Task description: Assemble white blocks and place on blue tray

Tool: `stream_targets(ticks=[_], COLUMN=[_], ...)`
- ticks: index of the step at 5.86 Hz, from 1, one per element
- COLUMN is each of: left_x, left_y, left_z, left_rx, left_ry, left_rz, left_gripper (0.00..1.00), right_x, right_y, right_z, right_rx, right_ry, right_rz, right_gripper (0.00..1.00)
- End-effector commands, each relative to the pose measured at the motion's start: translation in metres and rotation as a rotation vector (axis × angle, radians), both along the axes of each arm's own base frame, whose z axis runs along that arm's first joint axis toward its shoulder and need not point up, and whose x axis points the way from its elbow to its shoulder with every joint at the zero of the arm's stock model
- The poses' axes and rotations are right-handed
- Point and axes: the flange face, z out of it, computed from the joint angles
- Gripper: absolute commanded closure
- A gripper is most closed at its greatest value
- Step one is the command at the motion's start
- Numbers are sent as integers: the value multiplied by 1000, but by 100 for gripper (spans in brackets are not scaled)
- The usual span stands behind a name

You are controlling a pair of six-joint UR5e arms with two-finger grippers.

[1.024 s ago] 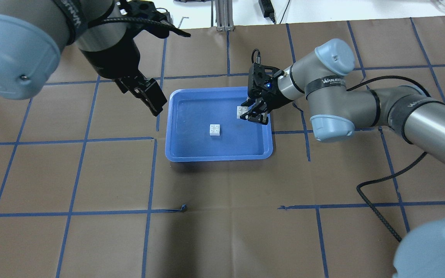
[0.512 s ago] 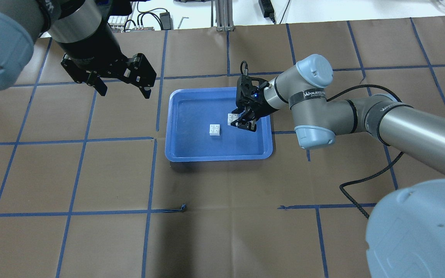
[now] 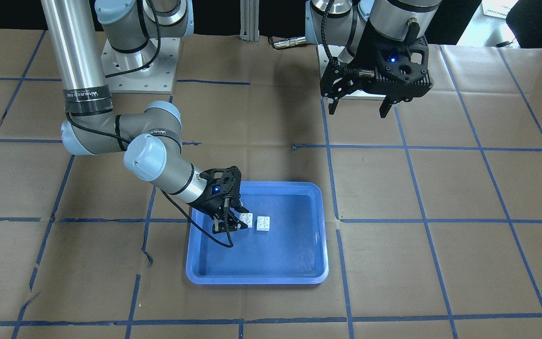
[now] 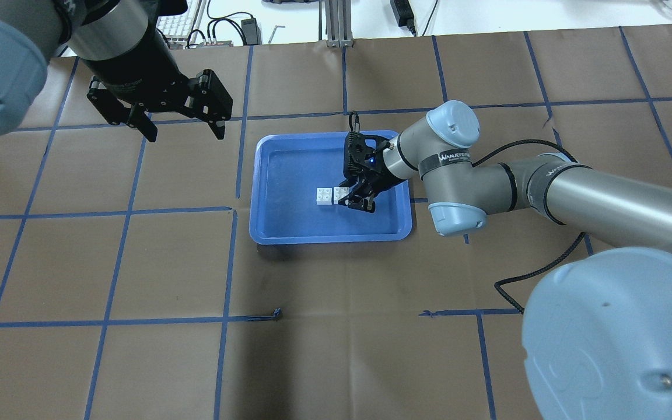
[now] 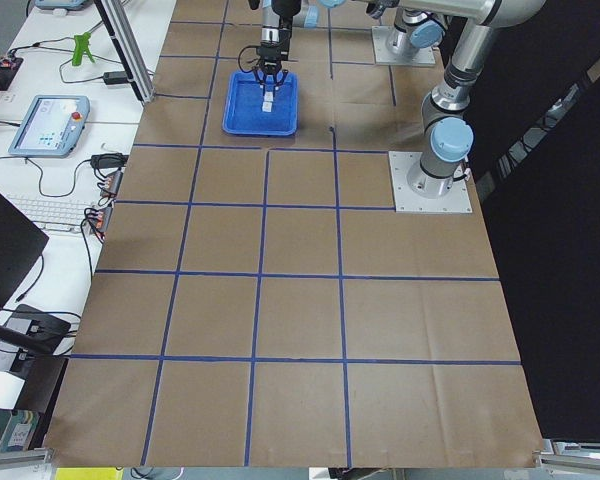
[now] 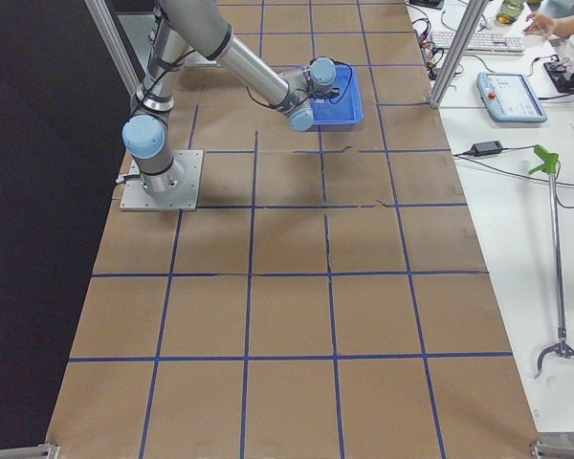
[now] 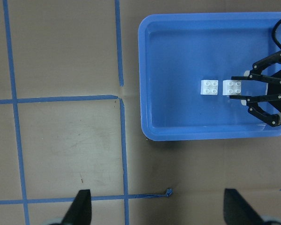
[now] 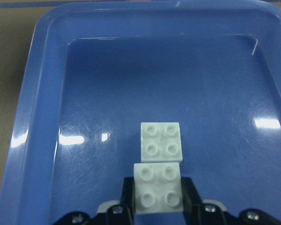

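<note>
Right tool gripping white block, second block just beside, blue tray, left tool spread apart, WANJEED arm band

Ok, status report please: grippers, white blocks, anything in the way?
Right gripper shut on one white block over blue tray. Second block beside it, not stacked. Left gripper open, empty, clear of tray. Nothing seen in the way.

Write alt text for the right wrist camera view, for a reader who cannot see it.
The right gripper grips a white block from both sides, studs up, inside the blue tray. A second white block lies on the tray floor just ahead of it, close beside it and not stacked.
</note>
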Motion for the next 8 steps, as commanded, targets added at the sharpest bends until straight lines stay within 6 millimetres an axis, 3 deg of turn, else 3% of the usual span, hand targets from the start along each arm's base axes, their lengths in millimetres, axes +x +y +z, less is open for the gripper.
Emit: stream_targets(ticks=[1,8], left_x=[0,0], left_y=[0,0], left_z=[-2,-1], left_rx=[-7,-12], left_ry=[-1,0], left_rz=[-6,-6], left_gripper=[1,1], right_x=[2,3], right_y=[1,-3], right_z=[-7,-9], right_rx=[15,-2], right_ry=[0,-6], right_rz=[-10,-38], right_gripper=[74,74])
